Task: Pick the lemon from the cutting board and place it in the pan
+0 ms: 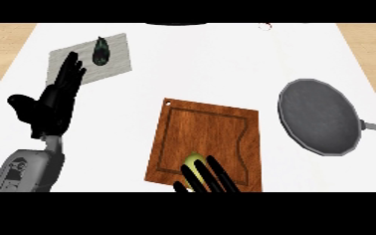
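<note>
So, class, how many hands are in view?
2: the left hand open at the left, beside the grey mat; the right hand over the lemon on the cutting board.

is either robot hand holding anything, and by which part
Nothing is held yet. The right robot hand has straight fingers lying over the lemon, which sits on the cutting board. The left robot hand is open, resting.

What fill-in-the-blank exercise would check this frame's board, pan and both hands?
1. The right hand reaches the ____ lying on the cutting board.
2. The pan, holding nothing, stands to the cutting board's ____.
3. The left hand rests ____, fingers up, at the view's left.
Missing words: lemon; right; open.
</note>
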### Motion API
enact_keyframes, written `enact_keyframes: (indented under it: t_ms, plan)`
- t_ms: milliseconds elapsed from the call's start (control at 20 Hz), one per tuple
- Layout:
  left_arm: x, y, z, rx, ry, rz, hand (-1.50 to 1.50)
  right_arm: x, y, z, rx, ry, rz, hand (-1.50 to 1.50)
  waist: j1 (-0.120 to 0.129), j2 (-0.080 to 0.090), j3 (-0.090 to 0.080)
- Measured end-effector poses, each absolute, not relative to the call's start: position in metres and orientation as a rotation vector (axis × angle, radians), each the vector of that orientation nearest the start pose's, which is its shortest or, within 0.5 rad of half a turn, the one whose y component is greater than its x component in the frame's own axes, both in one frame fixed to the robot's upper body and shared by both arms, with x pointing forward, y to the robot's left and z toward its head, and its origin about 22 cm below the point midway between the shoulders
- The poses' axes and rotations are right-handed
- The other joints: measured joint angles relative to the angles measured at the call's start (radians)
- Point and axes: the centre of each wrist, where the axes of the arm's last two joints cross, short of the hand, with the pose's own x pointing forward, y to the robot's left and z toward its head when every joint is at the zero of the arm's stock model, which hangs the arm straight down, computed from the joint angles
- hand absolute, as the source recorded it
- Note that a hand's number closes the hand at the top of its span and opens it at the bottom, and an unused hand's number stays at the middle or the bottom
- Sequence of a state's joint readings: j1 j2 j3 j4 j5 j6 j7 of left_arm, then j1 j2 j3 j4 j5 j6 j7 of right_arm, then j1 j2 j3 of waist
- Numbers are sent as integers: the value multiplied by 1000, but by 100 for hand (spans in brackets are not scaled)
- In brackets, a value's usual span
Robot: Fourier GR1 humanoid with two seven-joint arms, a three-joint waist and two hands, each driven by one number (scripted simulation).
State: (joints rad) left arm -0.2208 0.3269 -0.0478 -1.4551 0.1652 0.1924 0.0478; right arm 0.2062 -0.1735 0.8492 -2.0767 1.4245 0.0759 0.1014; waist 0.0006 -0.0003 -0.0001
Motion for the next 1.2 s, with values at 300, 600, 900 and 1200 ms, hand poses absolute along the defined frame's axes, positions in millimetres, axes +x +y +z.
enact_keyframes:
  t_ms: [300, 600, 900, 1200]
  plan:
    - [297, 276, 50, 210, -1620, -39, 0, 122, -100, 67, -706, -1811, 1540, -150, -1, 0, 0]
    - [298, 272, 51, 199, -1615, -47, 0, 134, -88, 56, -791, -1738, 1585, -150, -2, 0, 0]
    - [296, 277, 47, 207, -1618, -49, 0, 139, -82, 51, -905, -1651, 1616, -150, -2, 0, 0]
    - [297, 281, 55, 209, -1620, -44, 0, 149, -72, 44, -925, -1584, 1650, -150, -1, 0, 0]
